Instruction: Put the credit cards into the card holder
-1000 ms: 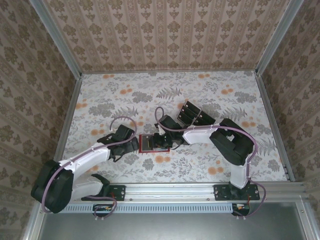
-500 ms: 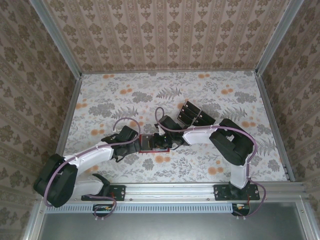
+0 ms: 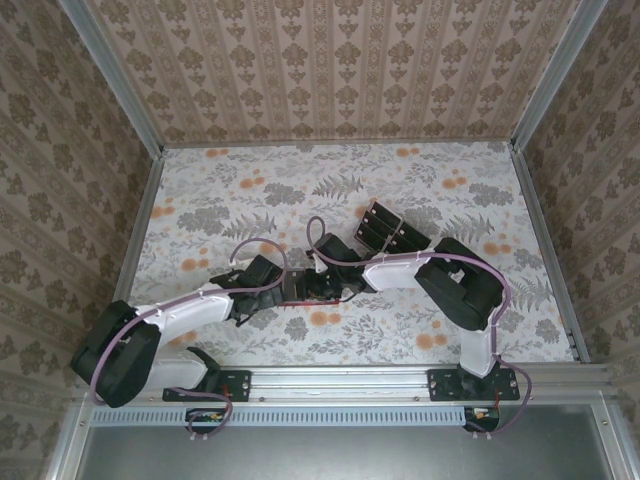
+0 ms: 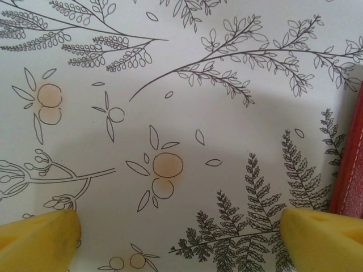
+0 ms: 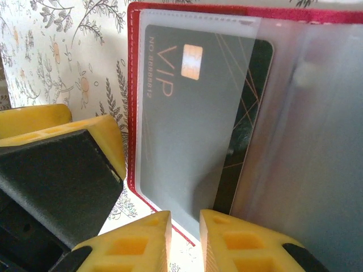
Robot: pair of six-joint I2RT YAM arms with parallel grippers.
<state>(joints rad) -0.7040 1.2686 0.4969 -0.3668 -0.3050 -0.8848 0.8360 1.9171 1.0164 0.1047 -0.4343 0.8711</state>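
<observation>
The red card holder [image 5: 134, 85] lies open, its clear sleeve facing up. A black credit card [image 5: 187, 130] marked VIP sits partly inside that sleeve, its right strip sticking out. My right gripper [image 5: 185, 235] has its yellow fingers drawn almost together, with the holder's bottom edge between their tips. In the top view the card holder [image 3: 293, 296] is a red sliver between the right gripper [image 3: 315, 290] and the left gripper [image 3: 272, 290]. The left gripper [image 4: 178, 238] is open wide over bare cloth, and the card holder's red edge [image 4: 353, 170] lies just beyond its right finger.
A clear slotted tray [image 3: 383, 228] with more black cards stands behind the right arm. A yellow finger of the left gripper [image 5: 96, 136] sits close to the holder's left edge. Patterned walls enclose the floral tablecloth [image 3: 220, 190], which is open at the front.
The left arm has slid right until its gripper meets the card holder's left side. The right gripper's fingers have drawn closer together.
</observation>
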